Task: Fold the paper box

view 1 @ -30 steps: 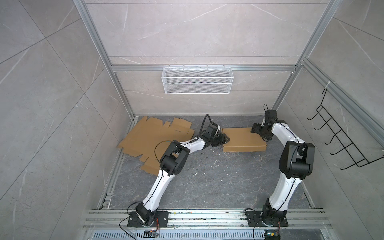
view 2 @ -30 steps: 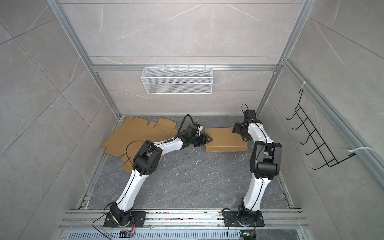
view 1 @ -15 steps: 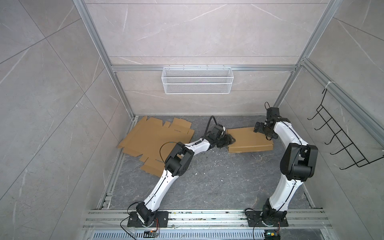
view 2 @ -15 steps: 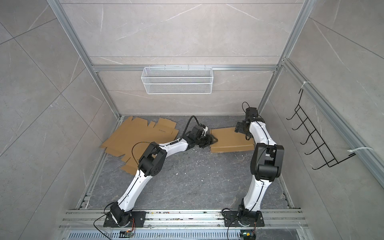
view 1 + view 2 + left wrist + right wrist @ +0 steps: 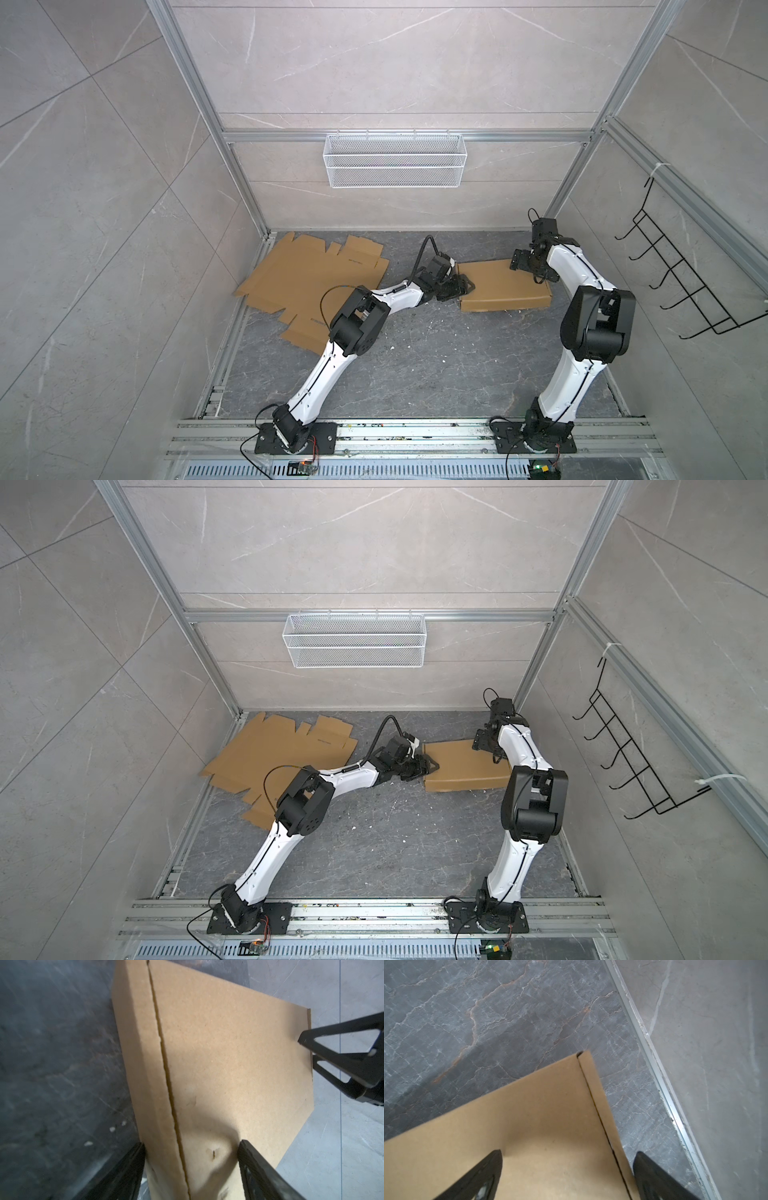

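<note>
The closed, flat brown cardboard box [image 5: 505,286] lies on the dark grey marble floor [image 5: 415,365], at about 2 o'clock from the floor's middle in both top views, with its lid down. The left gripper [image 5: 190,1144] meets the box at its 9 o'clock end. Its jaws stand well apart and straddle the front corner there, one black finger [image 5: 133,1159] against the front side wall and the other over the lid. Whether they actually squeeze the cardboard cannot be told. The right gripper [image 5: 568,1153] hangs over the box's 2 o'clock corner, spread wide and gripping nothing. One of its fingers [image 5: 479,1174] is above the lid and the other is past the box's edge over bare floor; in the left wrist view a fingertip looks to touch the lid near its far edge. A pile of flat unfolded brown cardboard sheets [image 5: 307,278] rests at 10 o'clock on the floor, well apart from the box. A white wire mesh basket [image 5: 395,166] hangs on the rear wall at 12 o'clock, and a black wire hook rack [image 5: 681,286] on the side wall at 3 o'clock
</note>
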You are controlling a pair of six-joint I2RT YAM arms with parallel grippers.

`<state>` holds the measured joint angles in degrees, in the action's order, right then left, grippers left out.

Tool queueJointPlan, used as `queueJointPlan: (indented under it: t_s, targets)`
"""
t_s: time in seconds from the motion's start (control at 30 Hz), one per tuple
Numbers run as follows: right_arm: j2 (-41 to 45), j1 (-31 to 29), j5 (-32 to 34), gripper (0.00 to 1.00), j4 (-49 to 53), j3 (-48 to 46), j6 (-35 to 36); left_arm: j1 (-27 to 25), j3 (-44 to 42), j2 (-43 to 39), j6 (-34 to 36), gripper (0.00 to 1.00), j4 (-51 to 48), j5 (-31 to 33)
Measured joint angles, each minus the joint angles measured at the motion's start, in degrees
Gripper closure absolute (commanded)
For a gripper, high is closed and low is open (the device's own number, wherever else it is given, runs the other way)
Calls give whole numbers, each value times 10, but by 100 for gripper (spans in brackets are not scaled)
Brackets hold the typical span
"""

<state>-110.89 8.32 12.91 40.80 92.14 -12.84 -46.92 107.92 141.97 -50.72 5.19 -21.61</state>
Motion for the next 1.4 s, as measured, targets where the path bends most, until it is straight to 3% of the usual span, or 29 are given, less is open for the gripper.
queueJointPlan:
  t_s: [0.3, 0.53, 0.63, 0.7, 0.83, 0.93, 1.07, 1.23, 1.4]
  targets:
    - [7, 2, 41, 3, -22, -22, -15, -6, -41, -27, 18, 17, 3, -10]
    - [65, -3, -36, 7, -36, -68, -44, 6, -89, -73, 35, 15, -1, -9]
    - [132, -35, -47, 1, -45, -104, -51, 12, -123, -121, 63, 7, -15, 7]
    - [185, -76, -37, 1, -50, -137, -54, 14, -155, -167, 91, 0, -34, 30]
    - [305, -188, 29, 1, -94, -235, -63, 16, -237, -288, 157, 0, -67, 117]
    - [358, -205, 19, 4, -107, -273, -90, 18, -300, -376, 197, 0, -81, 203]
    - [328, -171, -91, 27, -136, -266, -120, 34, -368, -462, 221, 1, -104, 275]
    - [252, -217, -197, 30, -182, -293, -173, 101, -436, -516, 225, 9, -132, 268]
    - [169, -307, -203, 30, -179, -276, -181, 130, -493, -587, 233, 5, -173, 278]
